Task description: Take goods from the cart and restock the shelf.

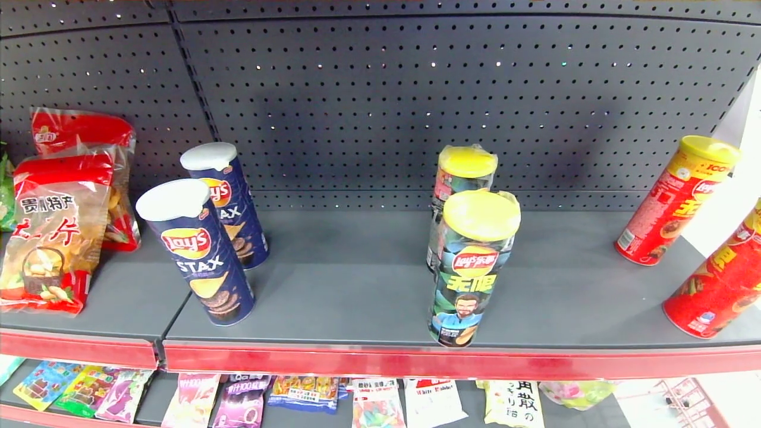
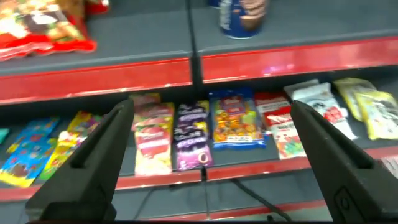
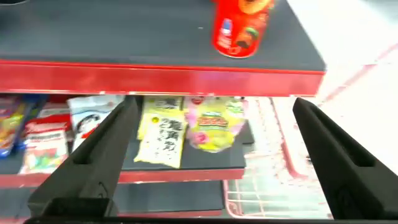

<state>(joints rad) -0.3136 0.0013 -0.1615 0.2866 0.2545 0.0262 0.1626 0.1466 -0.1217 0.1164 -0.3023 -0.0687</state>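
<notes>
Behind the shelf board (image 1: 368, 279), rising from its rear edge: one dark perforated back panel (image 1: 416, 89). Shelf board itself is grey, with a red front strip.

Under the shelf board: lower tier (image 1: 151, 410) carrying a row of small flat snack packets (image 1: 303, 393).

On the shelf board, left end: two red snack bags (image 1: 56, 232), standing, one behind the other.

On the shelf board, left of middle: two blue cans (image 1: 199, 255) with white lids, standing. The front one is near the front strip, the second just behind it.

On the shelf board, middle: two yellow-lidded cans (image 1: 472, 273), standing, likewise one behind the other.

On the shelf board, right end: two red cans (image 1: 678, 199) with yellow lids, the nearer one cut by the picture's edge.

Below the shelf board's right end: red wire grid (image 3: 273, 180).

Below and in front of the shelf board: left gripper (image 2: 208, 165) — fingers spread wide, nothing between them. Right gripper (image 3: 211, 162) — fingers likewise spread and empty, facing the board's right end.
</notes>
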